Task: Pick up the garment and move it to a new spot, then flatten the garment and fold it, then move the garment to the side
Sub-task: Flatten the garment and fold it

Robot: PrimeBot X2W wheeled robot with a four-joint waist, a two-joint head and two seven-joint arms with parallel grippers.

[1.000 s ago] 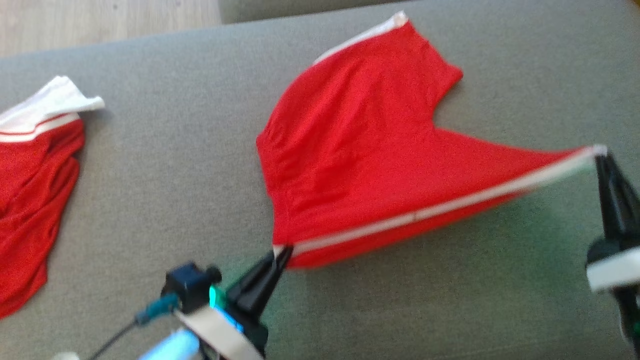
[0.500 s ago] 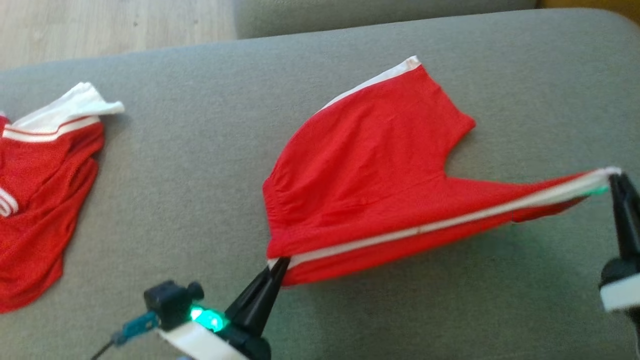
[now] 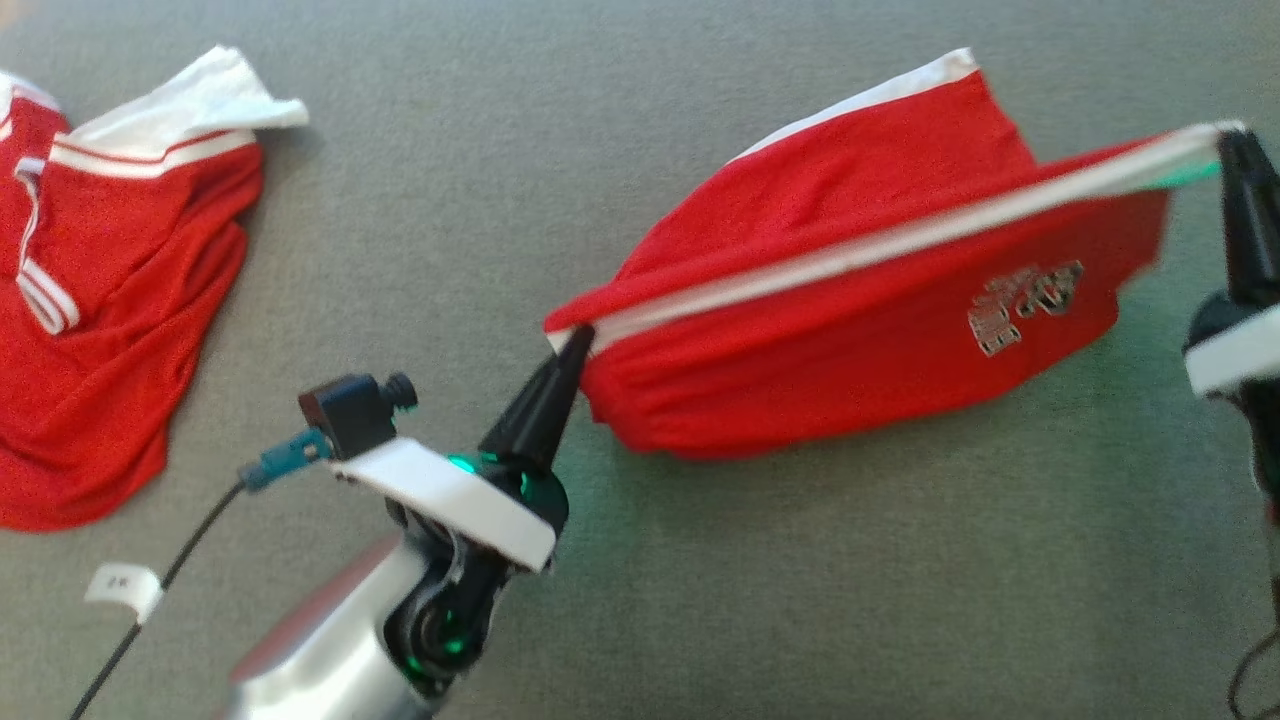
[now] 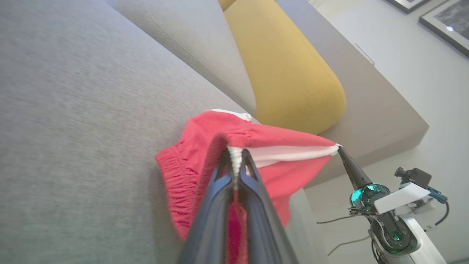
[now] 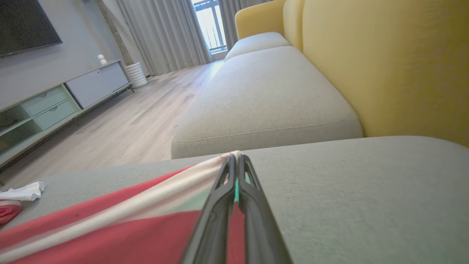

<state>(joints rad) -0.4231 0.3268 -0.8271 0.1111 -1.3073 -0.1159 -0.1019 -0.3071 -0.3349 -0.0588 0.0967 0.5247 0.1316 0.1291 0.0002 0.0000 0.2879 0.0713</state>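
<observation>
Whereas a second ago the white-striped edge of the red shorts [image 3: 850, 330] ran low along their near side, it now stretches taut higher across the cloth. The panel hanging below it shows a printed emblem [image 3: 1025, 305]. The head camera has tilted too, shifting the whole scene. The far part of the shorts lies on the grey sofa seat [image 3: 700, 600], well apart from a second red garment [image 3: 110, 320] at the left. The left gripper [image 3: 577, 342] is clamped tight on one end of the striped edge, the right gripper [image 3: 1228, 145] on the other. The left wrist view adds a yellow back cushion [image 4: 289, 69], while the right wrist view adds a wooden floor [image 5: 121, 128] and a low cabinet [image 5: 55, 99]. Both grippers point away from the robot, the left one leaning rightward.
</observation>
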